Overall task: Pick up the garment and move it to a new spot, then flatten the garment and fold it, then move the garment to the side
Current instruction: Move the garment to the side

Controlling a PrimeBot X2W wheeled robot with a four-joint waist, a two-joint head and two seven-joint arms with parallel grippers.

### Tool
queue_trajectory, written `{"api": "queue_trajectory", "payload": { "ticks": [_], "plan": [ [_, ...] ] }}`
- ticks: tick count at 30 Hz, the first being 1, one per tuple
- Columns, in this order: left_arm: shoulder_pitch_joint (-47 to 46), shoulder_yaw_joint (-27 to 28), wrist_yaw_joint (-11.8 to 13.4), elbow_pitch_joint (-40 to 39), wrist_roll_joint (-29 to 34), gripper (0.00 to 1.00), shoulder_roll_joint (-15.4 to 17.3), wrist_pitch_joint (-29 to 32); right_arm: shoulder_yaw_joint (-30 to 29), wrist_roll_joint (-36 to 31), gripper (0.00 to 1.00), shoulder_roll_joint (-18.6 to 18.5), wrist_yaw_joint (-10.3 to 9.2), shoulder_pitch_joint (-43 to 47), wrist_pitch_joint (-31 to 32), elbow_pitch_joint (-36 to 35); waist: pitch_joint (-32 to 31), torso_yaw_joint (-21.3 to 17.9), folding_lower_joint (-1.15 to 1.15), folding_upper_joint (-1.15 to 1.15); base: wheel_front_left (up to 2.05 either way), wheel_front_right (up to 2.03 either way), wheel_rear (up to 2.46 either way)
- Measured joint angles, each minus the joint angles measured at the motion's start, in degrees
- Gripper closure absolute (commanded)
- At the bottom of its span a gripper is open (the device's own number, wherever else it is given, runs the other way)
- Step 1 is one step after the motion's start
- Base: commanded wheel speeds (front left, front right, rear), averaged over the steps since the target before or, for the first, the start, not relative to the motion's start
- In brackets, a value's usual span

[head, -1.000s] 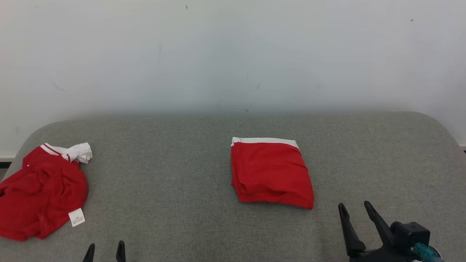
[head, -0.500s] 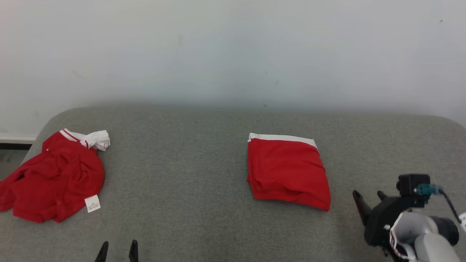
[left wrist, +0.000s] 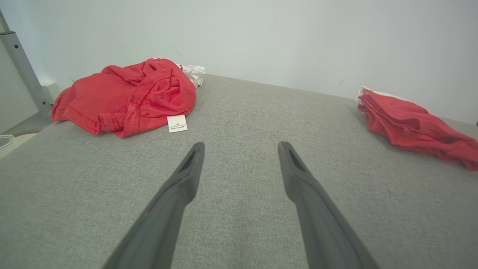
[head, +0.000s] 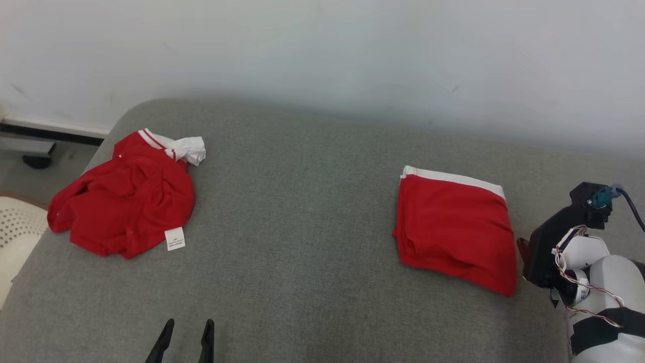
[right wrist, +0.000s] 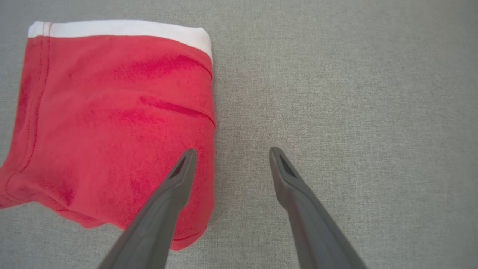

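Note:
A crumpled red garment (head: 123, 201) with a white collar and a white tag lies at the far left of the grey cushion (head: 302, 242); the left wrist view has it ahead and to the left (left wrist: 127, 95). A folded red garment (head: 456, 227) with a white band lies at the right (right wrist: 112, 123). My left gripper (head: 189, 325) is open and empty at the front edge, well short of both (left wrist: 242, 145). My right gripper (right wrist: 232, 150) is open, pointing down over the folded garment's right edge, one finger above the cloth, nothing held. In the head view its wrist (head: 549, 247) hides the fingers.
A pale wall runs behind the cushion. The cushion's rounded left end drops to the floor, where a white perforated object (head: 15, 227) and a dark baseboard (head: 50, 133) sit. A grey metal post (left wrist: 22, 67) stands beyond the crumpled garment.
The head camera has swung left, so the whole picture shifted right and up. My right arm came down and tipped its fingers down beside the folded garment. Neither garment moved on the cushion.

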Motion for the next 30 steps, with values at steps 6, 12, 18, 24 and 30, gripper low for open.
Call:
{"api": "queue_trajectory", "payload": {
  "ticks": [6, 12, 18, 24, 30],
  "plan": [
    [-2.25, -0.96, -0.42, 0.96, -0.52, 0.0, 0.88, -0.26, -5.23, -4.46, 0.0, 1.36, 0.0, -4.69, -3.75, 5.24, 3.7, 3.75, 0.0, 0.0, 0.0, 0.0, 0.0],
    [-3.24, -1.83, -0.47, 1.4, -1.01, 0.0, 1.16, -0.54, -8.49, -8.82, 0.0, 0.94, 0.0, -6.78, -5.72, 8.29, 5.75, 5.38, 0.0, 0.0, 0.0, 0.0, 0.0],
    [-4.55, -2.08, -0.48, 2.24, -1.4, 0.0, 1.32, -0.68, -11.13, -11.37, 0.0, 1.14, 0.0, -8.26, -5.27, 10.73, 7.6, 5.85, 0.0, 0.0, 0.0, 0.0, 0.0],
    [-5.37, -2.0, -0.49, 2.88, -1.63, 0.0, 1.43, -0.75, -12.05, -12.29, 0.93, 2.3, 0.0, -9.52, -3.14, 12.63, 8.18, 5.06, -0.01, 0.0, 0.0, 0.0, 0.0],
    [-5.48, -1.13, -0.7, 2.56, -1.78, 0.0, 1.74, -0.76, -8.21, -10.33, 1.0, 3.02, 0.02, -10.07, -5.02, 13.67, 8.45, 2.93, -0.01, 0.0, 0.0, 0.0, 0.0]
  ]
}}
